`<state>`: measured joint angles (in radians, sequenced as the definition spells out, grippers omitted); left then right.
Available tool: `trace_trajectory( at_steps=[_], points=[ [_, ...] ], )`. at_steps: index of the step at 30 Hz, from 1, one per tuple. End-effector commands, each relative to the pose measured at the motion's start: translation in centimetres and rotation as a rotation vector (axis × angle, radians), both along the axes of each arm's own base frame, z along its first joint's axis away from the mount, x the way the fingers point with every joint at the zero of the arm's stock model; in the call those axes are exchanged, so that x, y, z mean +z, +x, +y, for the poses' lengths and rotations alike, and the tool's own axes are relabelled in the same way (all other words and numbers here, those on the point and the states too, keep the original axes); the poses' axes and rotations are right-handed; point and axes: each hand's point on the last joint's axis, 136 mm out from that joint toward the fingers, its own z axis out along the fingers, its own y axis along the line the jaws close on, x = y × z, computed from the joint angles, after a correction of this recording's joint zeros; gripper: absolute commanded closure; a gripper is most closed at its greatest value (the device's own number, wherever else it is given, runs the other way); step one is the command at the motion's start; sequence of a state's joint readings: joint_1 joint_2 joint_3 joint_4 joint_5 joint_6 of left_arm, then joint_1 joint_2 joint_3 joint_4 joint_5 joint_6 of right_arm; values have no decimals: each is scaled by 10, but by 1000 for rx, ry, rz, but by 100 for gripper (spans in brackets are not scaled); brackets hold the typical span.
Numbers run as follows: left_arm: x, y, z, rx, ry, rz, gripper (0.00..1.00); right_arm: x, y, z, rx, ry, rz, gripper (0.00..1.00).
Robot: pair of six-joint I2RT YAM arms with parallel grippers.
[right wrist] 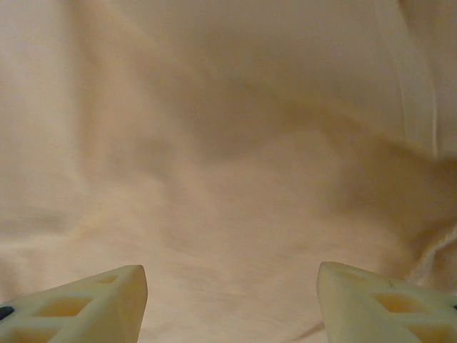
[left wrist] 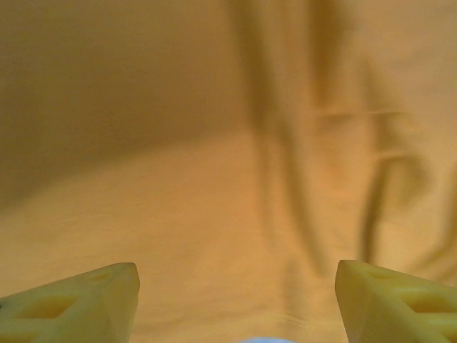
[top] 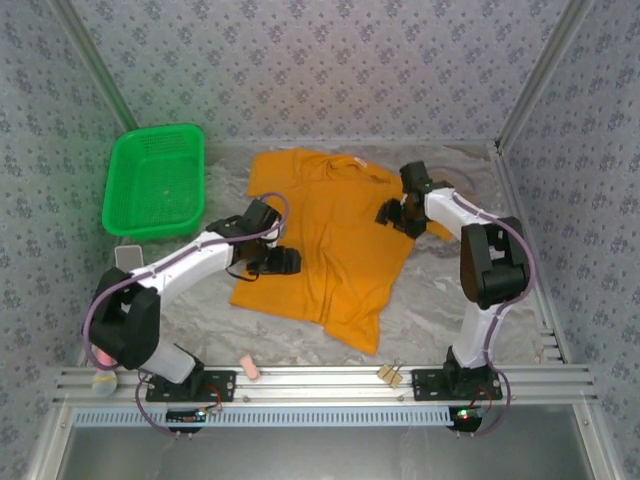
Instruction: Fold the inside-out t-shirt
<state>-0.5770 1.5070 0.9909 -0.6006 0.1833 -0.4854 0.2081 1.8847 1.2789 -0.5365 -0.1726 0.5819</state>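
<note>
1. The inside-out t-shirt (top: 330, 240): orange-yellow, spread nearly flat on the table (top: 450, 300), collar toward the far wall, hem toward my bases. Shallow creases cross the cloth in the left wrist view
2. Left pincer (top: 275, 262): low over the shirt's left side near the hem, released. Its two pale fingertips (left wrist: 93, 300) stand wide apart over bare cloth, gripping nothing
3. Right pincer (top: 395, 215): over the shirt's right shoulder, beside the sleeve, likewise released, fingertips (right wrist: 371, 300) apart with only fabric beneath
4. Handling, as I judge it: light, limp cotton that will sag and drag instead of holding a shape. A single-layer pinch at a seam, hem corner or shoulder should hold best. A grip mid-panel would likely bunch the cloth
5. Green basket (top: 155, 185): on the table left of the shirt and apart from it. I can see nothing inside it
</note>
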Motion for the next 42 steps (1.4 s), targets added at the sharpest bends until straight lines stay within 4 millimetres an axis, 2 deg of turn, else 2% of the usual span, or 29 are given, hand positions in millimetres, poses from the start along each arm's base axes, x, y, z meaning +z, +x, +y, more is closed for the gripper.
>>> trace_trajectory(
  at_steps=[1,5,6,12,15,18,20,24,25,27,29,31,34,36,38,40,42],
  points=[
    [-26,-2,23,-11,151,-3,30,-17,19,-9,-8,-1,-36,44],
    [-52,-22,28,-16,157,83,34,-26,46,-17,-12,-33,-43,63],
    [-58,-32,29,-11,153,115,38,-30,55,-17,-14,-28,-50,66],
    [-72,-93,19,-72,167,243,39,-38,112,4,4,47,-83,67],
    [-75,-120,0,-85,99,313,41,-35,136,29,43,112,-105,67],
    [-65,-136,-27,-109,14,315,41,-26,153,53,97,146,-130,63],
    [-52,-136,-34,-128,8,278,39,-16,159,58,109,127,-146,58],
    [-19,-115,-27,-147,53,129,37,20,157,41,70,95,-188,44],
    [-8,-111,-26,-172,59,93,36,30,151,33,47,88,-188,42],
    [12,-101,-37,-254,22,-5,31,45,133,13,-11,72,-161,39],
    [31,-89,-59,-375,-21,-144,30,59,109,-7,-72,61,-139,36],
    [41,-80,-86,-523,-39,-281,30,69,76,-31,-158,41,-117,35],
    [45,-76,-132,-737,-22,-424,30,63,14,-68,-294,-6,-63,34],
    [43,-75,-160,-830,-7,-469,29,52,-30,-82,-373,-11,-20,34],
    [37,-77,-183,-911,-6,-467,27,38,-74,-85,-408,8,52,35],
    [30,-78,-200,-970,-21,-467,26,27,-109,-74,-366,64,114,36],
    [25,-79,-211,-1009,-55,-483,26,18,-133,-59,-319,138,163,38]
  ],
)
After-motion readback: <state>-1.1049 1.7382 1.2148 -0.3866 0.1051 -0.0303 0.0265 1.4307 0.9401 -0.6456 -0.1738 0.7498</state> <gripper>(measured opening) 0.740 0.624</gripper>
